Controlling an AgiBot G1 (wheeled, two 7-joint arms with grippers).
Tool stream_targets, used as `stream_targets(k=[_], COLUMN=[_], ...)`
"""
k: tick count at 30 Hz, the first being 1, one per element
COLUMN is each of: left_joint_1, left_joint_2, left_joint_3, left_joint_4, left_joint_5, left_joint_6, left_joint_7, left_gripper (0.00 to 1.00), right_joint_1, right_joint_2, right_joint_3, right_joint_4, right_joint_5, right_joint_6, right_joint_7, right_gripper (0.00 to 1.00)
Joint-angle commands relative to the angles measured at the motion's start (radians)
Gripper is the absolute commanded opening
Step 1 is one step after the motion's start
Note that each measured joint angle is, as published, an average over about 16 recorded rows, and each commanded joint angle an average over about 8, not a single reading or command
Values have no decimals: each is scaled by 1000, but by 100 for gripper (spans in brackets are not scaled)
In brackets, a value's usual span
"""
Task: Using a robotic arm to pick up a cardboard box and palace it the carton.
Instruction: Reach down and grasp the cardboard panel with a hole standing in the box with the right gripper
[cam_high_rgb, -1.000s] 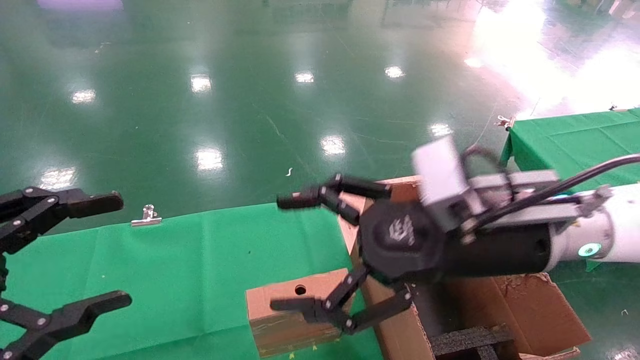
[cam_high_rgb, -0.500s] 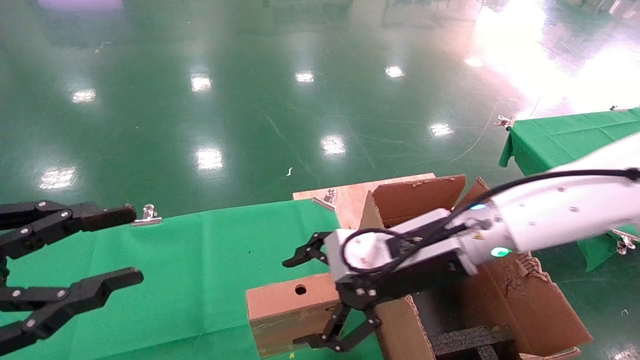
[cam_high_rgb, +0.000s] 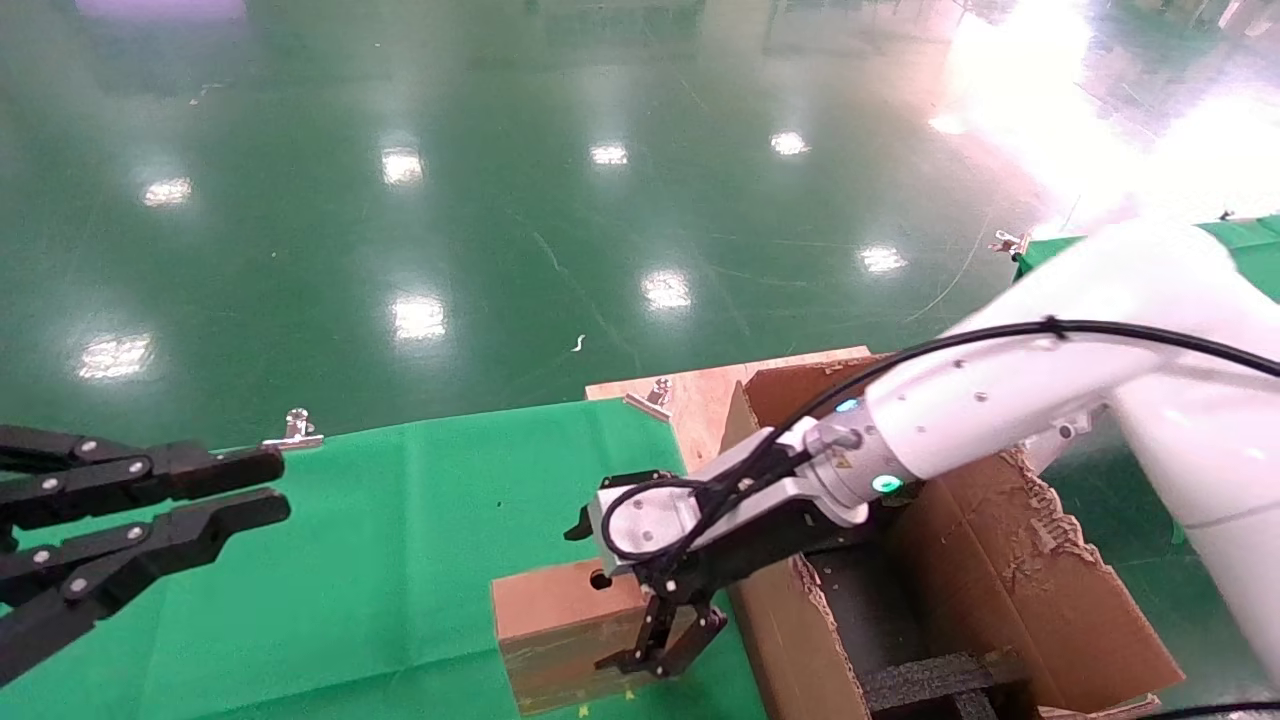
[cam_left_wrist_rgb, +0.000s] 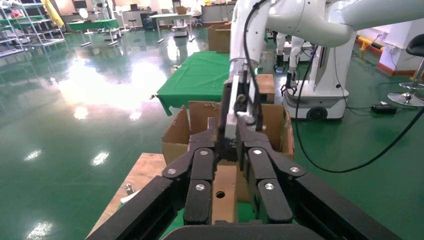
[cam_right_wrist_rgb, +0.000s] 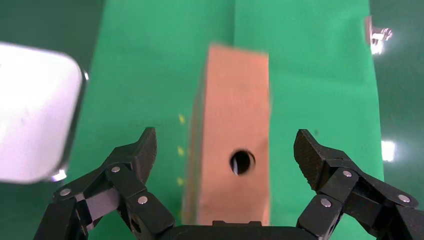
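Right arm: I have the robotic arm (cam_high_rgb: 1010, 400) reaching in from the right, over the carton, with its green ring light lit and the grey camera block on top of the wrist.

Right gripper: the right gripper (cam_high_rgb: 640, 590) sits over the right end of the cardboard box. Through the right wrist camera I see its fingers (cam_right_wrist_rgb: 131, 161) spread wide, one on each side of the box and clear of its faces, so nothing is gripped.

Cardboard box: the cardboard box (cam_high_rgb: 560, 630) lies on the green cloth (cam_high_rgb: 380, 520) at the near edge, just left of the carton, round hole facing up. I cannot tell whether box and carton touch.

Carton: the carton (cam_high_rgb: 1010, 590) stands at the right with ragged flaps up, and black foam inserts (cam_high_rgb: 940, 680) show inside at its near end.

Left gripper: the left gripper (cam_high_rgb: 255, 490) hangs at the far left over the cloth, well apart from the box, its fingers drawn nearly together with only a thin gap and nothing between them.

Surroundings: a bare wooden board (cam_high_rgb: 700, 390) shows at the cloth's far right corner, behind the carton, and a metal clip (cam_high_rgb: 295, 430) pins the cloth's far edge.
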Motion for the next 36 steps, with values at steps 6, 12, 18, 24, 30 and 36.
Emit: stream_targets(k=[6, 12, 18, 24, 30, 36], left_joint_1=[0, 0, 0, 0, 0, 0], left_joint_2=[0, 0, 0, 0, 0, 0], left_joint_3=[0, 0, 0, 0, 0, 0], left_joint_4=[0, 0, 0, 0, 0, 0], left_joint_5=[0, 0, 0, 0, 0, 0], left_joint_6=[0, 0, 0, 0, 0, 0], left_joint_7=[0, 0, 0, 0, 0, 0], left_gripper=[13, 88, 100, 100, 100, 100], right_joint_1=[47, 59, 66, 64, 62, 60], right_joint_2=[-44, -55, -60, -58, -56, -55], right_joint_3=[-60, -86, -100, -96, -92, -90], right_joint_4=[-18, -14, -12, -11, -11, -12], right_joint_5=[-98, -113, -124, -118, -114, -112], right_joint_6=[-4, -11, -13, -13, -13, -13], right_joint_7=[-19, -23, -26, -25, -25, -25], right_gripper=[100, 69, 3, 0, 0, 0])
